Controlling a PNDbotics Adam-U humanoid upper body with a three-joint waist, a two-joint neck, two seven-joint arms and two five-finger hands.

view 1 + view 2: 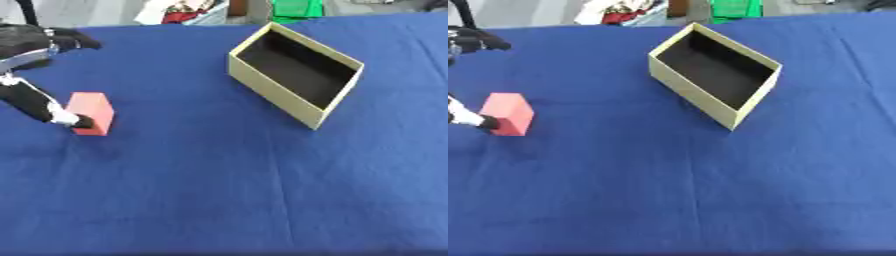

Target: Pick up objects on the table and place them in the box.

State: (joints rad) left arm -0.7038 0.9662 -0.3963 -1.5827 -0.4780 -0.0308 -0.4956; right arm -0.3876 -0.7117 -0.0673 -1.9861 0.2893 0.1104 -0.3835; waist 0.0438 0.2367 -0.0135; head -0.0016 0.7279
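My left hand (39, 75) is spread at the far left, one fingertip above the pink block (92, 112); the open box (297, 107) sits well apart on the right.

Left hand (39, 47) partly cut off

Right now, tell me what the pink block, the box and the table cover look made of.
Pink block: probably foam or painted wood, matte, no glare. Box: looks like cardboard, thin tan walls, dark inside. Table cover: blue cloth, soft creases.
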